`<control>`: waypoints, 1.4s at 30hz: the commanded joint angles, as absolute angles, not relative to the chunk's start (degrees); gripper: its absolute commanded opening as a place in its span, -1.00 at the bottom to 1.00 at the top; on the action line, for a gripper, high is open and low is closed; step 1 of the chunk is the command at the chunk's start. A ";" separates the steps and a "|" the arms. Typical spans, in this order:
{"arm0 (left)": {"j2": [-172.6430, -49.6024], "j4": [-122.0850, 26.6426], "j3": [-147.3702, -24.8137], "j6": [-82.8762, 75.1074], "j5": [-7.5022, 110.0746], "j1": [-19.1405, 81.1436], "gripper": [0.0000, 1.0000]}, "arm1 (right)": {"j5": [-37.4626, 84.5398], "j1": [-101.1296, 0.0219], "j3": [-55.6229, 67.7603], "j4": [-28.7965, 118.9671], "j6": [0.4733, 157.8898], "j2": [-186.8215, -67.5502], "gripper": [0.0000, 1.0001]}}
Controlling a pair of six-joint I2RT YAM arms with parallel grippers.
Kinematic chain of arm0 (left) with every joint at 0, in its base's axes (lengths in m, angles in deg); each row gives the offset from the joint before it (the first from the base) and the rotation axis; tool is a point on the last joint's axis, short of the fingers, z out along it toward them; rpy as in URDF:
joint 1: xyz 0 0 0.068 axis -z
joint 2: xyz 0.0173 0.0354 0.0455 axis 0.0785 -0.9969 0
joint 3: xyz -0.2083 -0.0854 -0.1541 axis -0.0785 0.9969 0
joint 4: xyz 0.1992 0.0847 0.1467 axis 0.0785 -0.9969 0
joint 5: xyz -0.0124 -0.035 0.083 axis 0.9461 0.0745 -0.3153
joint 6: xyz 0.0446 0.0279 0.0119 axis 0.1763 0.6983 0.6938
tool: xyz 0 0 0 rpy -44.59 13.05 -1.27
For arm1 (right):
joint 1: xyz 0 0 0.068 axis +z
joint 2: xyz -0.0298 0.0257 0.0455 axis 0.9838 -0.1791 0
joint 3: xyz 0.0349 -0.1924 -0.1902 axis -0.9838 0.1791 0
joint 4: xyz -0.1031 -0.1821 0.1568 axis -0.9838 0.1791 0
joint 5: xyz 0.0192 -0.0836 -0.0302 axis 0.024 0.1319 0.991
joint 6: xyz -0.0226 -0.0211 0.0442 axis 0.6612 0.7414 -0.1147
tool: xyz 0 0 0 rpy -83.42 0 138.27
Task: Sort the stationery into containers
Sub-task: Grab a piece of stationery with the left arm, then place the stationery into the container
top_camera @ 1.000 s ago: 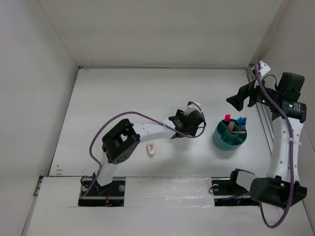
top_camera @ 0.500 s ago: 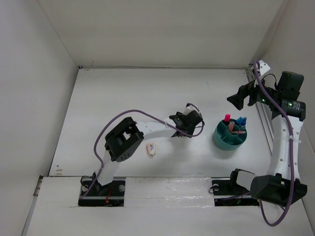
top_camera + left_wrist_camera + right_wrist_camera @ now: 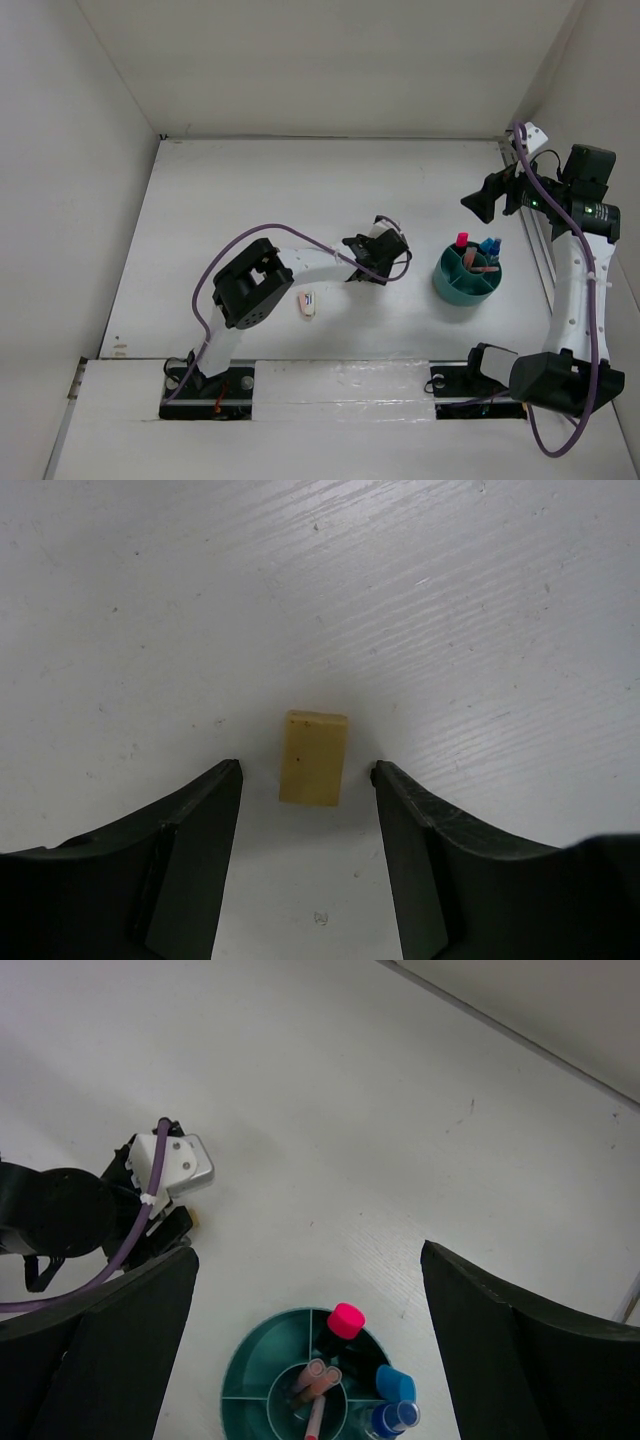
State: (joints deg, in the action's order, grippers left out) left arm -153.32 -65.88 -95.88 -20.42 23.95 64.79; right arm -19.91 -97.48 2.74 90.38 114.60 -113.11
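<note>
Left gripper (image 3: 305, 768) jaws apart, gaps flanking tan eraser (image 3: 314, 758), right gripper (image 3: 307, 1252) wide open near teal cup (image 3: 252, 1372)

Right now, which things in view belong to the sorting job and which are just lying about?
Job:
eraser, between the left gripper fingers, not gripped
stapler
teal organiser cup, holding pink-cap highlighter, blue-cap highlighter, pens, bottle

Not job:
purple cable, rig wiring

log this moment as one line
left gripper: open, straddling eraser, not touching | right gripper: open, empty, raised near cup | cup: markers, pens, bottle in | stapler: on table
</note>
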 commanded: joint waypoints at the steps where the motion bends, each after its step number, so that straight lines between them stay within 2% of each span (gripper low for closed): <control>1: -153.31 -66.61 -94.78 -20.96 24.48 64.88 0.03 | -20.06 -97.17 2.16 89.05 115.70 -112.81 0.98; 5: -153.31 -66.61 -95.31 -20.96 24.48 64.88 -0.11 | -20.06 -97.17 2.16 89.05 115.70 -112.81 0.98; 9: -153.31 -66.61 -95.31 -20.96 24.48 64.88 -0.52 | -20.06 -97.17 2.16 89.05 115.70 -112.81 0.98; 12: -153.84 -66.61 -95.84 -20.96 24.48 64.88 -0.96 | -20.06 -97.17 2.16 89.05 115.70 -112.81 0.98; 13: -154.36 -66.61 -95.84 -20.96 24.48 64.88 -1.00 | -20.06 -97.17 2.16 89.05 115.70 -112.81 0.98; 16: -153.85 -66.61 -96.36 -20.43 24.48 64.88 -1.00 | -20.06 -97.17 2.16 89.05 115.70 -112.81 0.98; 24: -143.31 -62.93 -96.89 -18.50 26.68 66.19 -1.00 | -16.47 -97.17 3.30 85.63 111.84 -112.81 0.98; 30: -142.68 -65.29 -104.44 -17.88 25.89 69.36 -1.00 | -12.86 -97.17 3.83 82.82 108.07 -112.81 0.98; 34: -141.54 -63.98 -106.20 -17.88 32.63 69.37 -1.00 | -8.47 -97.17 5.23 79.13 104.11 -112.29 1.00; 42: -142.15 -61.52 -110.16 -17.35 38.71 69.89 -1.00 | 1.02 -97.17 7.61 73.93 98.57 -109.47 1.00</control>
State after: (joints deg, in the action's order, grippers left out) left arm -143.85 -64.09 -107.02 -18.26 34.69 70.00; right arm -3.43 -97.48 7.49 79.52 101.98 -111.99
